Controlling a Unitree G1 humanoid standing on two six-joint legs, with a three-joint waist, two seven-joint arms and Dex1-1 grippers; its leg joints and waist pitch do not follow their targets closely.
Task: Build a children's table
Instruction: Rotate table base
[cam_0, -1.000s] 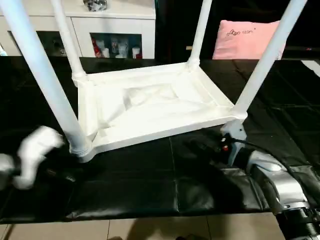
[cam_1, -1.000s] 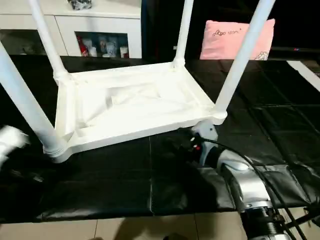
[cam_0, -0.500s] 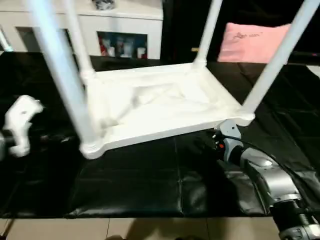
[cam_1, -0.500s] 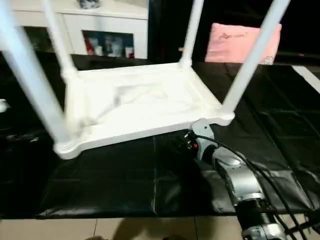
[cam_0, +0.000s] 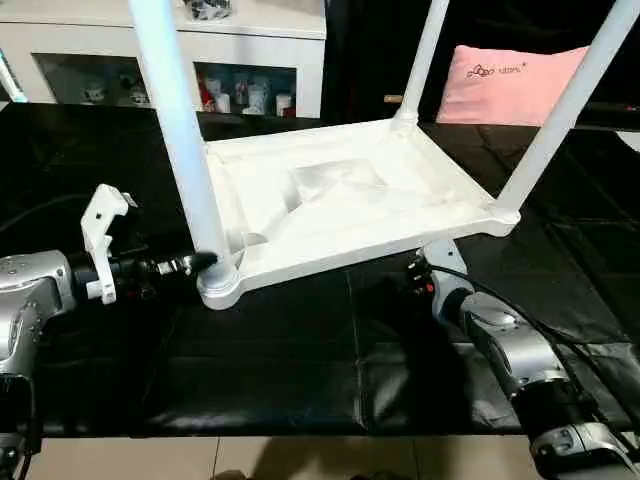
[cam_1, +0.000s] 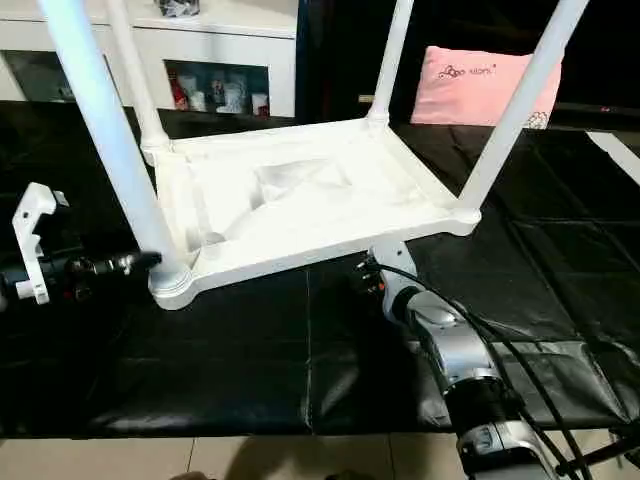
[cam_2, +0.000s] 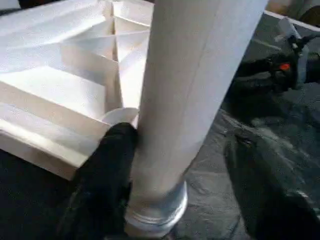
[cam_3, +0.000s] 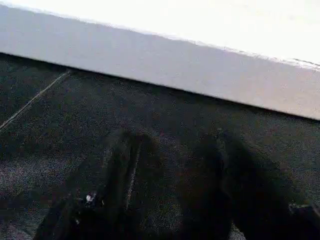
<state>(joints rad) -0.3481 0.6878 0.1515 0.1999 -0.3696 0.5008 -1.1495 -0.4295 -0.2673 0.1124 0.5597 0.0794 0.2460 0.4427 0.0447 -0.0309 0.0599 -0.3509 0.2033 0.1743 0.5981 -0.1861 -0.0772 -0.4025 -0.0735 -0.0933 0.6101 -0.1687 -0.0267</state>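
Item: children's table (cam_0: 340, 200), white plastic, lying top-down on a black-covered work surface (cam_0: 280, 370), ribbed underside facing up. All four legs stand seated in the round corner sockets, long axes near upright.

Key relation: the near-left leg (cam_0: 180, 140) rises from the corner socket closest to the near-left part of the black surface. The left gripper (cam_0: 195, 263) lies level beside that corner, pointing across at the foot of the leg. In the left wrist view one black finger (cam_2: 107, 165) rests against the leg just above its socket; the second finger is in plain view to the right of the leg, with a gap between them, so the jaws are open around the leg, not pinching it. This arm is by far the nearer to that leg.

The right gripper (cam_3: 175, 185) sits low on the black surface just beside the tabletop's near long edge, close to the near-right corner, fingers spread and holding nothing.

Surroundings: white cabinet (cam_0: 240, 60) with glass doors beyond the far-left edge; pink pillow (cam_0: 515, 80) beyond the far-right corner.

Writing: dark script on the pillow, too small to read. No brand marks visible on the table.
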